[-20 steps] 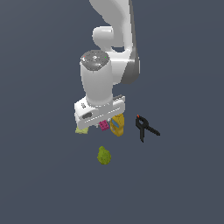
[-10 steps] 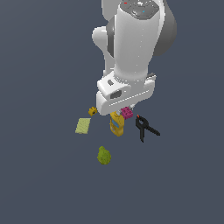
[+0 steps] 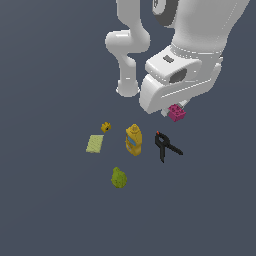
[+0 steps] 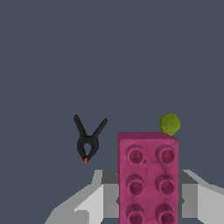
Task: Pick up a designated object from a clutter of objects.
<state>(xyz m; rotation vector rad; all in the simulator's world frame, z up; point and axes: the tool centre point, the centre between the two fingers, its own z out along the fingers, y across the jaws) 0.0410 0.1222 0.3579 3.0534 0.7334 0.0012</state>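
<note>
Gripper (image 4: 148, 199) clamped on the magenta studded toy brick (image 4: 148, 177); fingers (image 4: 110, 199) pressed to its two long sides, studs facing the wrist camera. In the exterior view the brick (image 3: 176, 113) hangs under the hand, raised clear of the floor. Beyond it in the wrist view: black clamp with red tip (image 4: 89, 139), then the green pear-like fruit (image 4: 169, 124). Exterior view also shows the yellow bottle (image 3: 133, 140), pale green pad (image 3: 94, 144) and tiny yellow piece (image 3: 106, 127), spread apart on the floor.

The whole setting is one flat, matte slate-grey surface (image 3: 45, 215) that fills both views from edge to edge. It has no seams or texture. The light is even and soft, with barely any shadow anywhere.
</note>
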